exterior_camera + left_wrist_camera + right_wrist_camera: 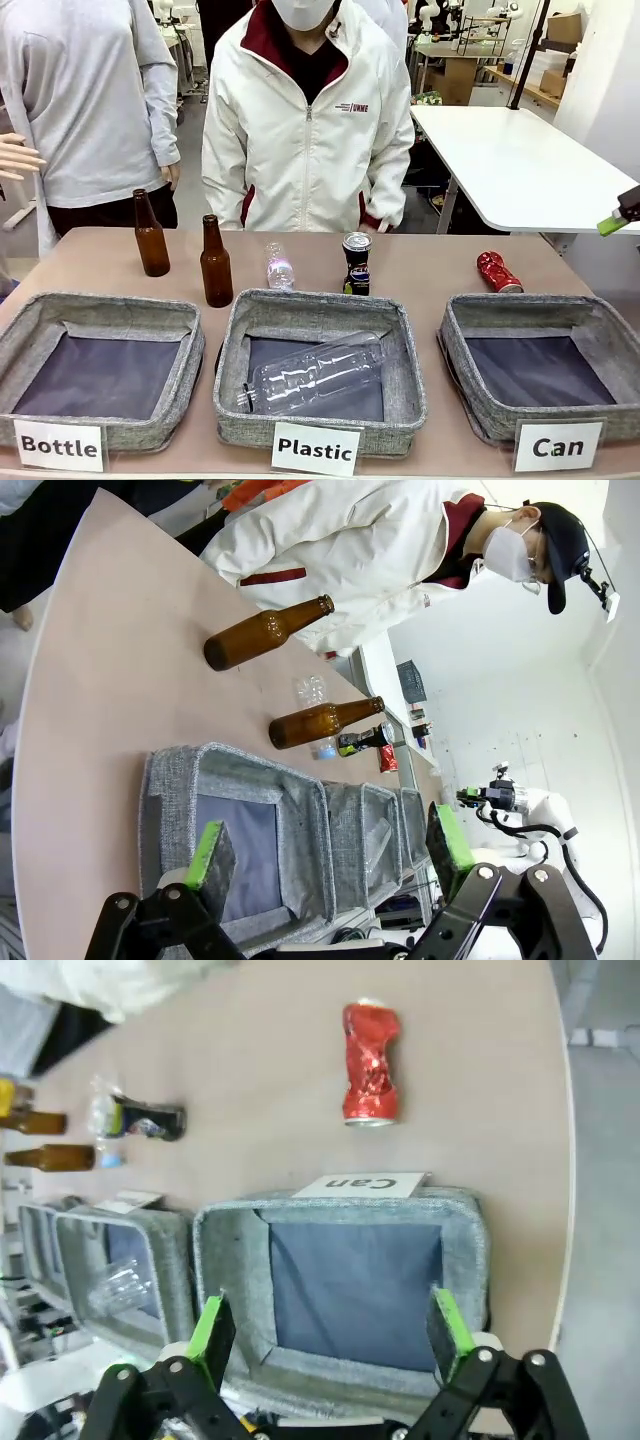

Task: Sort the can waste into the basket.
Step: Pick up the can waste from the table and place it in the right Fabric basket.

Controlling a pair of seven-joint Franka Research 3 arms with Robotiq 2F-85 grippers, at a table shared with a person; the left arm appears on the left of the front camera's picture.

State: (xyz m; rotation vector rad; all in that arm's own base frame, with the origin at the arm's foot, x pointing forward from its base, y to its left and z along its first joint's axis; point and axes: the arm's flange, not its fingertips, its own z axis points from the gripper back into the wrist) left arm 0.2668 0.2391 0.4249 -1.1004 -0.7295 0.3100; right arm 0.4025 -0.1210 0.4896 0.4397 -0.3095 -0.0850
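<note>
A crushed shiny red can [498, 272] [370, 1060] lies on its side on the table, just behind the grey basket [530, 304] [462, 1250] with the "Can" card [557, 446]. The basket holds nothing. A black can with a silver top [356, 264] [150, 1118] stands behind the middle basket. My right gripper [330, 1335] hangs open and holds nothing above the Can basket, well short of the red can. One of its green pads [612, 225] shows at the right edge. My left gripper [328, 850] is open, holds nothing, and is over the near end of the basket row.
Two brown glass bottles [151, 235] [215, 262] stand and a small clear bottle [279, 267] lies mid-table. The Plastic basket [320, 300] holds a clear bottle [315, 372]. The Bottle basket [110, 303] is at the left. A person in a white jacket [305, 130] stands at the far edge.
</note>
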